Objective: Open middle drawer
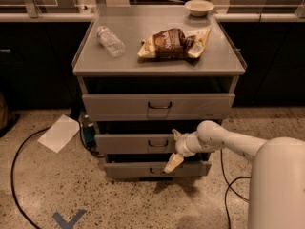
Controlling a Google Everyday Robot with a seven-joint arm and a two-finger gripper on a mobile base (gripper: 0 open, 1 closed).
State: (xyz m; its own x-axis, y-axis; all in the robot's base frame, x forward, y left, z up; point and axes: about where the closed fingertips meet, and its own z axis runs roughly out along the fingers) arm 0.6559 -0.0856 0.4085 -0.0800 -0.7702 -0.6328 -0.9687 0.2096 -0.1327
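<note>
Middle drawer (128, 143), second of three in the cart (143, 61), looks at most a crack forward, no tray showing; gripper (173, 150) sits just right of its handle (157, 143), fingers spread apart and clamping nothing, so grasp and pull are not yet done.

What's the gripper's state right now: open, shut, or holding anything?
Gripper: open, holding nothing, at the front of the middle drawer, just right of its handle.
</note>
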